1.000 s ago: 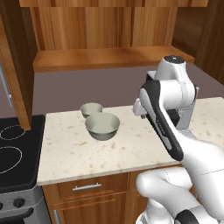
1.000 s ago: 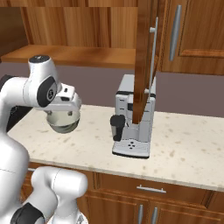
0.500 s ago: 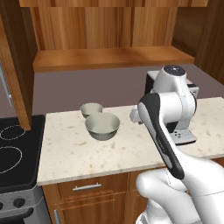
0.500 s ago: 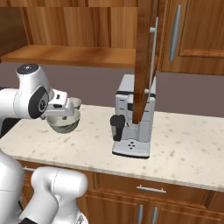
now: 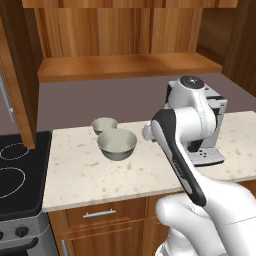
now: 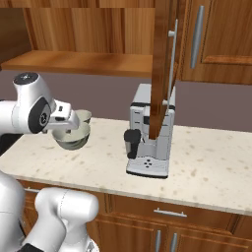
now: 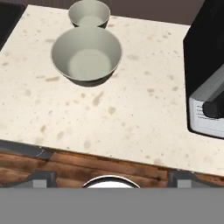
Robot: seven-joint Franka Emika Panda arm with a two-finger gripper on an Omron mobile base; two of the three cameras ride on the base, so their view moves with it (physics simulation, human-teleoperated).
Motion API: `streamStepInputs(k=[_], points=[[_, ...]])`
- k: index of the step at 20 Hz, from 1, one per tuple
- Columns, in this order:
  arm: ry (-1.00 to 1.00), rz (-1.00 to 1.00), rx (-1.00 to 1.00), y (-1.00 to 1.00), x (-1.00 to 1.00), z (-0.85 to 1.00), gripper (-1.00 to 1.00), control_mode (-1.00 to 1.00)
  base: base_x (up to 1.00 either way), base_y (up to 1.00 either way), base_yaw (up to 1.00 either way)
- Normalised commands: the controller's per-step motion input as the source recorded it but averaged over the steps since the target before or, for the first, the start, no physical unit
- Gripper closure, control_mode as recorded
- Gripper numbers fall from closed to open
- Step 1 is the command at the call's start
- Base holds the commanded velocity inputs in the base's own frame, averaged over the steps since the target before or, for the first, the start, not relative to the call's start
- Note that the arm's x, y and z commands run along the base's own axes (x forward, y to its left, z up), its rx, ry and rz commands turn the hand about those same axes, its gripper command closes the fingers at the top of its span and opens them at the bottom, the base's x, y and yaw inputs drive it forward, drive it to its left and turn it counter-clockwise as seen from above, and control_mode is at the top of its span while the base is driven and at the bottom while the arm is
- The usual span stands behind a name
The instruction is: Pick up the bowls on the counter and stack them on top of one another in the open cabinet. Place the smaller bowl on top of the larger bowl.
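Since the earlier frames my arm is swinging left toward the bowls; the hand, which was hanging over by the coffee machine, is now sitting closer to the bowls, and the bowls themselves are lying exactly where they were. I am reading that as a repositioning, not a grasp: nothing is lifted yet.

Going from the biggest thing down: the open cabinet (image 5: 125, 67) is waiting above and behind, its flat wooden shelf bare in the stretch I am seeing. Below it the desk (image 5: 90, 175) is carrying everything else. The coffee machine (image 6: 150, 130) is standing to the right of the bowls, well apart from them. The larger bowl (image 7: 86, 54) is resting upright on the desk, and the smaller bowl (image 7: 89, 13) is sitting just behind it, very near or touching at the rims; I cannot tell which.

The gripper (image 6: 66, 120) is hovering in front of the bowls in the right base view, overlapping them there. I cannot tell how wide the jaws are standing; in the hand view the fingertips are not showing clearly, and nothing is lying between them.

I am judging the task as barely begun: both bowls are yet to go up, the larger one first.
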Motion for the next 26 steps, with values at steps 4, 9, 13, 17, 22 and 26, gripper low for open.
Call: streamStepInputs(k=[4, 9, 13, 17, 22, 26], points=[[-0.04, -0.01, -0.01, 0.42, 0.25, 0.0, -1.0, -1.0, 0.0, 0.0, 0.0], [-0.04, -0.03, -0.01, 0.42, 0.39, 0.0, -1.0, -1.0, 0.0, 0.0, 0.0], [-0.02, -0.05, -0.02, 0.4, 0.6, -0.01, -1.0, -1.0, 0.0, 0.0, 0.0], [-0.02, -0.07, -0.03, 0.39, 0.62, -0.01, -1.0, -1.0, 0.0, 0.0, 0.0], [-0.02, -0.07, -0.04, 0.38, 0.61, -0.01, -1.0, -1.0, 0.0, 0.0, 0.0], [0.0, -0.07, -0.02, 0.36, 0.6, -0.06, -1.0, -1.0, 0.0, 0.0, 0.0]])
